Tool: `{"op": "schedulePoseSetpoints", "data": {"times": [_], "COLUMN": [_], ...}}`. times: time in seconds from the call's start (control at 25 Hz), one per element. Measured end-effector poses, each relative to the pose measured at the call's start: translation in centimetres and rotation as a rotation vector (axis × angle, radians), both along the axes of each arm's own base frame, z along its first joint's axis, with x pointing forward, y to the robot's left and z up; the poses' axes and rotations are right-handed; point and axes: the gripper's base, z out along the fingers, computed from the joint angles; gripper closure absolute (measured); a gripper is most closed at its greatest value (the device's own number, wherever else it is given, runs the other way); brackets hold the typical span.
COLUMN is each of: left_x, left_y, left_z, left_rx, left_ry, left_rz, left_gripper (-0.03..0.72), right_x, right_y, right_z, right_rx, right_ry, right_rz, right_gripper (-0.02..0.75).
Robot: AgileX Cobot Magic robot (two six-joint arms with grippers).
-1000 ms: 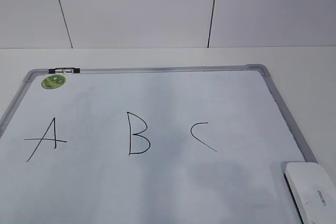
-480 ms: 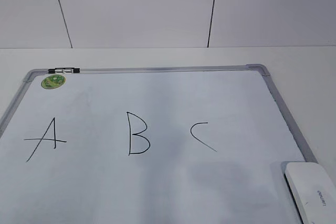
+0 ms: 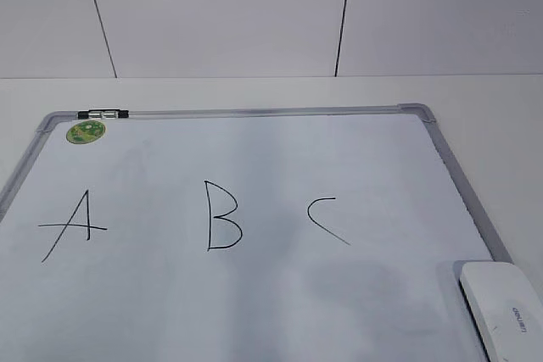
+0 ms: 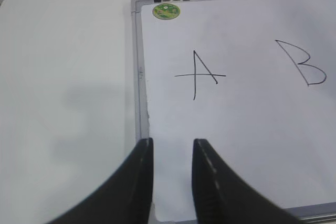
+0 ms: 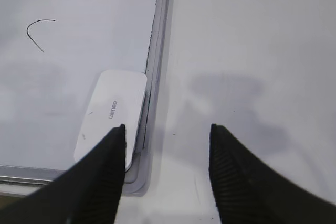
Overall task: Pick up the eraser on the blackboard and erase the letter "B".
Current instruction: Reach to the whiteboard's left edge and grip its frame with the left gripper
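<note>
While the right gripper [image 5: 167, 129] hangs with its jaws spread wide and empty, above the eraser [image 5: 111, 116] and the bare table [image 5: 252, 40] beside it, the left gripper [image 4: 172, 144] shows only a narrow gap and holds nothing. That eraser lies on the blackboard [image 3: 271, 311], against its right frame near the table's front right corner. Well left of it stands the letter "B" [image 3: 222, 215], unsmudged.
</note>
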Motion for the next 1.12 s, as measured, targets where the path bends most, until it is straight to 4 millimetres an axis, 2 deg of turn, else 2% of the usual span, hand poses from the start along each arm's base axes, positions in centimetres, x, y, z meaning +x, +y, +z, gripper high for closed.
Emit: {"op": "schedulePoseSetpoints", "data": {"times": [0.16, 0.36, 0.52, 0.68, 0.92, 1.12], "left_x": [0.0, 0.2, 1.7, 4.0, 9.3, 14.1], "left_y": [-0.1, -0.1, -0.1, 0.0, 0.3, 0.8], "left_z": [0.0, 0.1, 0.8, 2.8, 5.6, 6.1], "left_rx": [-0.015, -0.025, -0.031, -0.033, -0.034, 0.001], "left_ry": [-0.002, 0.006, 0.085, 0.173, 0.301, 0.456], "left_rz": [-0.009, -0.002, 0.002, 0.004, 0.011, 0.024], "left_gripper": [0.487, 0.482, 0.480, 0.479, 0.477, 0.473], "right_x": [0.0, 1.4, 2.6, 4.1, 6.6, 9.3], "right_y": [0.0, 0.0, 0.1, 0.2, 0.3, 0.4], "right_z": [0.1, 0.2, 0.8, 2.3, 3.6, 3.8], "right_rx": [0.000, -0.002, 0.005, 0.019, 0.058, 0.065], "right_ry": [0.000, 0.101, 0.169, 0.223, 0.382, 0.530], "right_rz": [0.000, 0.000, 0.005, -0.008, -0.050, -0.051], "right_gripper": [0.350, 0.350, 0.350, 0.350, 0.350, 0.350]}}
